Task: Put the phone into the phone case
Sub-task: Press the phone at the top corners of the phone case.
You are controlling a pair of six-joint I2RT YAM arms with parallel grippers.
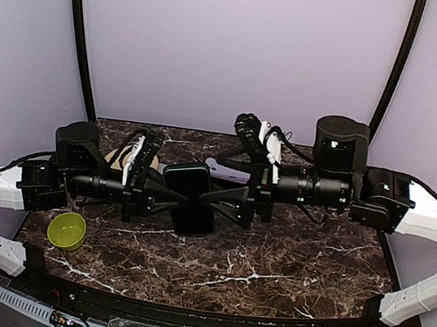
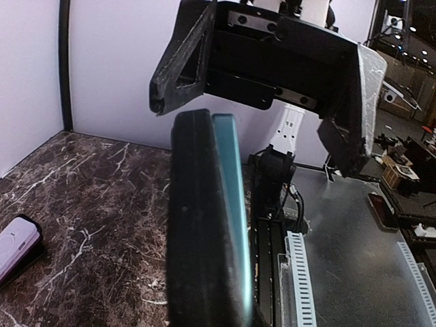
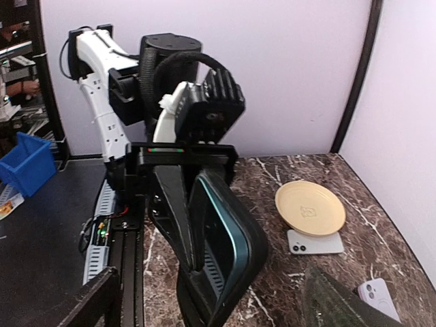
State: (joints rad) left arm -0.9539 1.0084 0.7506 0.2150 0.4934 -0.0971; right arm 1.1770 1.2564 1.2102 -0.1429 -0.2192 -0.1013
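Observation:
A black phone case with a teal-edged phone seated in it is held upright on edge above the table between both arms. My left gripper is shut on it; in the right wrist view its black finger presses on the screen side of the phone in the case. In the left wrist view the case fills the lower middle and hides my own fingers. My right gripper is open, its fingers spread on either side of the case's far end without touching it.
A yellow plate lies at the back left, partly on a white phone. A lilac phone lies at the back middle and also shows in the left wrist view. A green bowl sits front left.

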